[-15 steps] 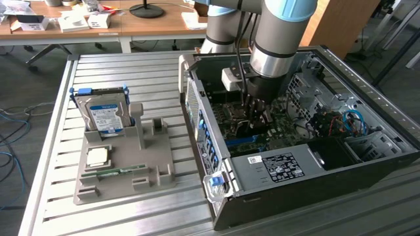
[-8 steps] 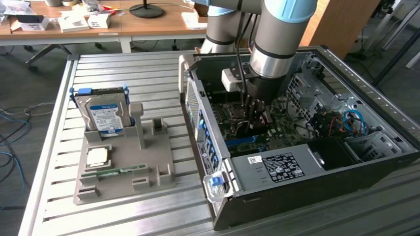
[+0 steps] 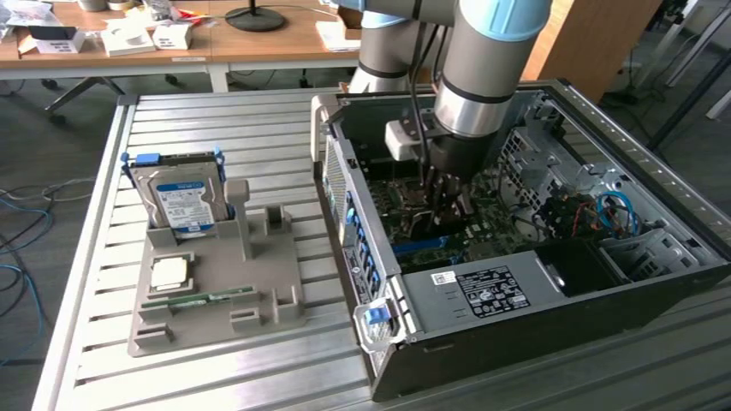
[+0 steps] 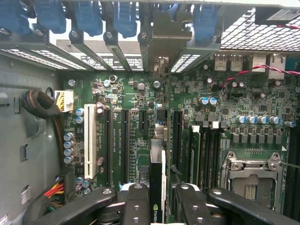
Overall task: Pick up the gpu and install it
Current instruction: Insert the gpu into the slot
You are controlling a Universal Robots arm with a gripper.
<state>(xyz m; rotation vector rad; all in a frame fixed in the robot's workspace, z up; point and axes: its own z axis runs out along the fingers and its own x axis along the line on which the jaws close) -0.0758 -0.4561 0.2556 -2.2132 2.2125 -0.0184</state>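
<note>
Your claw (image 4: 161, 202) is clamped on the gpu (image 4: 157, 164), which stands edge-on between its fingers (image 4: 136, 205), over the motherboard (image 4: 126, 93) inside the open computer case (image 3: 549, 291).

Matt plastic gpu (image 4: 157, 171) (table (image 3: 228, 120) of ribbed metal)

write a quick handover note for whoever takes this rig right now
Gripper: shut on the gpu, down inside the open pc case.
Gpu: edge-on above the motherboard, lined up along the expansion slots.
Done: gpu picked up and brought into the case. Hard drive and memory stick sit in the grey holder outside.
Left: can't tell if the card is seated; not released.
</note>
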